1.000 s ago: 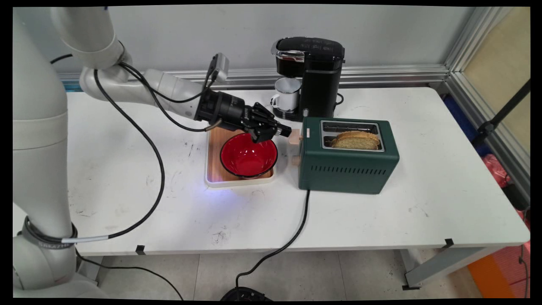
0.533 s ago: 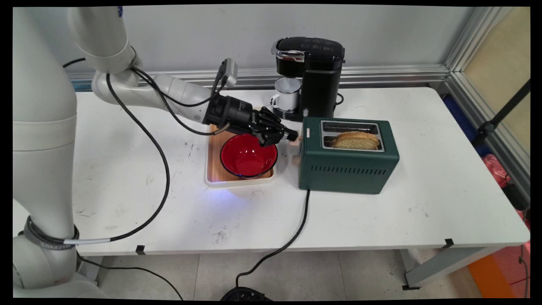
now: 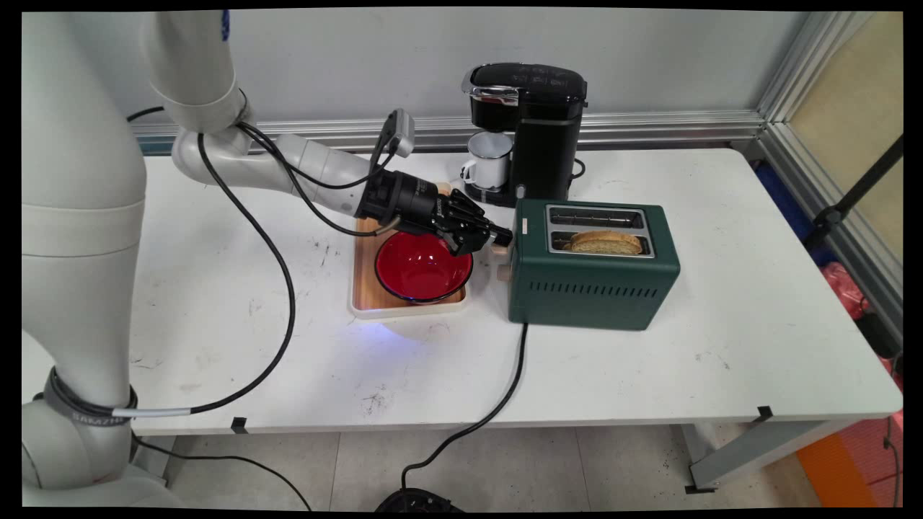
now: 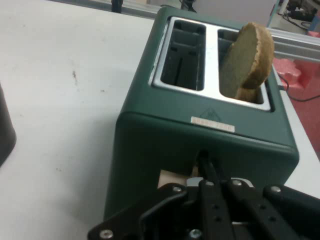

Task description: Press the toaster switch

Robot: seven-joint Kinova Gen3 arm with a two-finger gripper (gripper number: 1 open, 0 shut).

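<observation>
My black gripper [image 3: 502, 236] is shut, and its tips rest on the beige lever [image 3: 499, 249] at the left end of the green toaster [image 3: 591, 288]. A slice of bread [image 3: 604, 242] sits low in the toaster's near slot; the far slot is empty. In the hand view my gripper [image 4: 202, 158] points at the toaster's end wall [image 4: 200, 135], with the lever [image 4: 172, 178] just under the joined fingers. There the bread [image 4: 247, 62] sticks up from the right-hand slot. A beige knob [image 3: 502, 273] sits below the lever.
A red bowl [image 3: 422, 270] sits on a wooden tray [image 3: 364, 288] right under my wrist. A black coffee machine [image 3: 537, 130] with a white mug [image 3: 489, 160] stands behind the toaster. The toaster's black cord [image 3: 505, 393] runs off the table's front edge.
My gripper moved right and down onto the toaster's lever. The lever went down and the bread sank lower into its slot.
</observation>
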